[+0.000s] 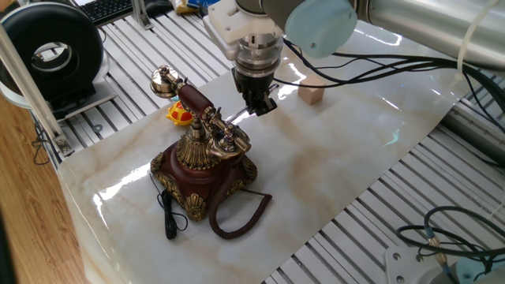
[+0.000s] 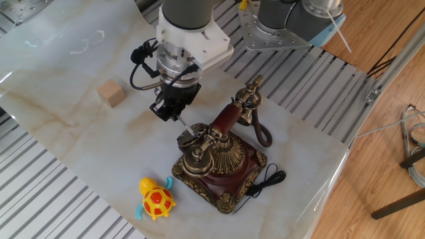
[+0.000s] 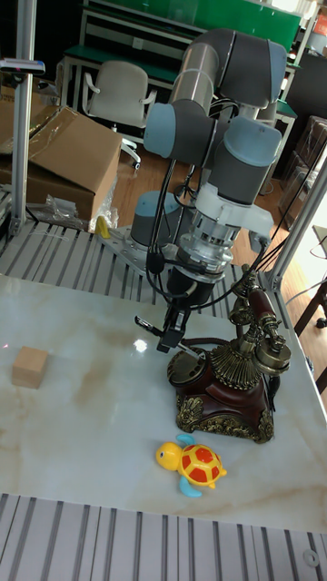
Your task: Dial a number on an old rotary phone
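- Your phone (image 2: 222,159) sits near the table (image 2: 80,139) edge, its handset (image 2: 226,119) resting in the cradle.
- The gripper (image 2: 170,110) hangs over the dial side, fingers clenched on a thin silver stylus (image 2: 186,126) that slants down to the dial (image 2: 191,138).
- A toy turtle (image 2: 155,198) lies just beside the base, well clear of the stylus.
- A wood block (image 2: 111,93) sits well apart on the marble.
- The coiled cord (image 1: 237,213) loops off the base, and a black cable (image 1: 167,213) trails beside it.
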Controlling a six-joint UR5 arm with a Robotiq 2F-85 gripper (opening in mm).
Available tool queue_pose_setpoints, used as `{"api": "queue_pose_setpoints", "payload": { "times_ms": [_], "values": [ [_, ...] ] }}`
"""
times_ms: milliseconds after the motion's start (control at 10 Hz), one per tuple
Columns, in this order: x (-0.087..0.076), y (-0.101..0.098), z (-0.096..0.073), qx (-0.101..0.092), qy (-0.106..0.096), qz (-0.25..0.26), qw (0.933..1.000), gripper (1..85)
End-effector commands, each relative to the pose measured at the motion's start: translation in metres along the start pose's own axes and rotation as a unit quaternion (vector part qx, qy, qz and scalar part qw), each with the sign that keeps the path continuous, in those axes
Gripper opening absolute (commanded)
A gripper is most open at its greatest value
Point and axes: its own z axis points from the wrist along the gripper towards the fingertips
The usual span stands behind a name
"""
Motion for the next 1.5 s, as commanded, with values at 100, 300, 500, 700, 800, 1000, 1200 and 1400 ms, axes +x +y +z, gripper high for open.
{"api": "queue_pose_setpoints", "payload": {
  "times_ms": [100,300,500,700,800,1000,1200,1400],
  "values": [
    [0.006,0.002,-0.004,-0.004,-0.001,0.003,1.0,1.3],
    [0.006,0.006,-0.007,-0.007,0.003,0.003,1.0,1.3],
    [0.005,0.008,-0.004,0.003,0.009,0.0,1.0,1.3],
    [0.009,0.005,-0.006,0.007,0.012,-0.003,0.9999,1.3],
    [0.016,0.002,-0.008,0.008,0.013,-0.006,0.9999,1.3],
    [0.011,0.005,-0.008,0.002,0.004,-0.02,0.9998,1.3],
    [0.006,0.002,-0.007,0.006,0.002,-0.019,0.9998,1.3],
    [-0.001,0.003,-0.006,0.005,-0.005,-0.02,0.9998,1.3]
  ]
}}
